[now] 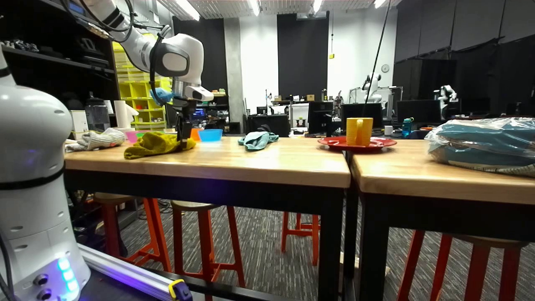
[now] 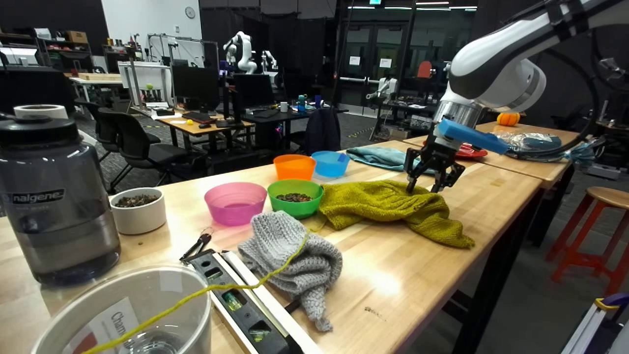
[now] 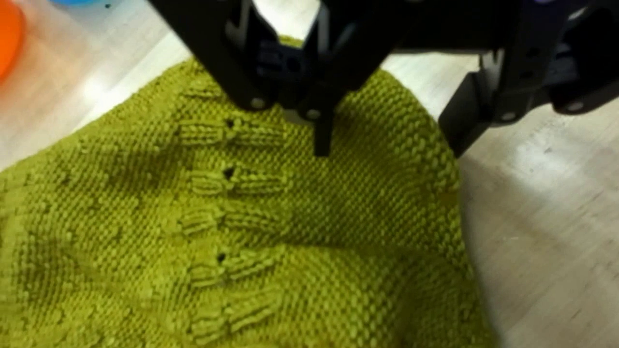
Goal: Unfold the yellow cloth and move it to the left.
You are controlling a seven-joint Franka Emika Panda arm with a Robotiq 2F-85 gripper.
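in an exterior view, from the left: a smoky, see-through bottle [image 2: 59, 211], a translucent pink bowl [image 2: 235, 209], a chunky-knit grey cloth [image 2: 295, 255] in soft folds, a green bowl [image 2: 295, 209]. just right of that bowl, the yellow cloth [image 2: 373, 201] lies rumpled on the pale wooden counter [image 2: 393, 305] (the wrist view shows ribbed bands and small holes in its nubbly knit). over it the black pincer [image 2: 423, 189] has its jaws parted, one on or just above the fabric, i cannot tell which, the other by its edge.

Mustard-yellow cloth [image 3: 251, 212] with ribbed bars; black end effector [image 2: 423, 190]; pink bowl [image 2: 235, 204]
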